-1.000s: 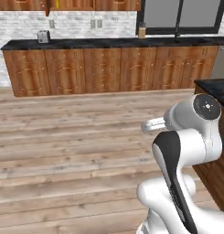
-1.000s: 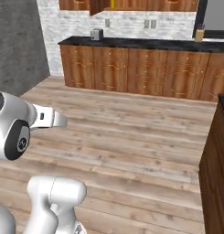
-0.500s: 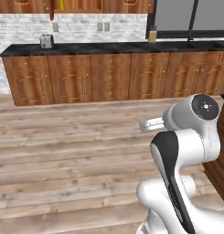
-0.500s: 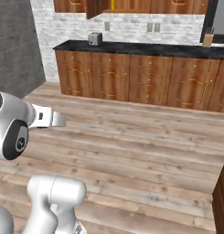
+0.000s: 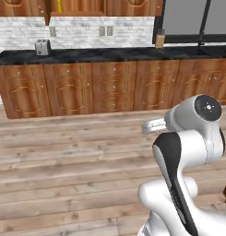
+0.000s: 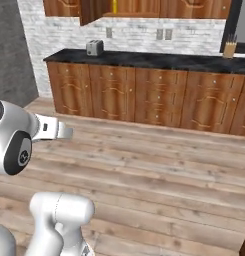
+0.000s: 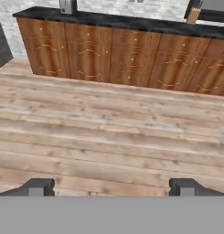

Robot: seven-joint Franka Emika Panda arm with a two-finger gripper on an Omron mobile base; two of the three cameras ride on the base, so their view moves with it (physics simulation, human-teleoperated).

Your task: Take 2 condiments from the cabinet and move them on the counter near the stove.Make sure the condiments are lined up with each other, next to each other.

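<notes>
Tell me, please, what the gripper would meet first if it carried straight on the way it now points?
Probably the wooden floor: the open, empty gripper tilts down over bare planks, well short of the drawer fronts under the counter. Depth is hard to judge.

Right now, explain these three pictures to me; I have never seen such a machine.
This is a rendered kitchen with a white robot arm on a base that can drive. Two pictures come from cameras on that base, behind the arm to its left and right. The third comes from a camera on the hand: its gripper is open and holds nothing, with wooden floor beyond it. Ahead runs a black counter on wooden drawer fronts. On it stand a toaster and a knife block. Above the toaster, a wall cabinet stands open with a yellow bottle inside. The robot is well short of the counter.
</notes>
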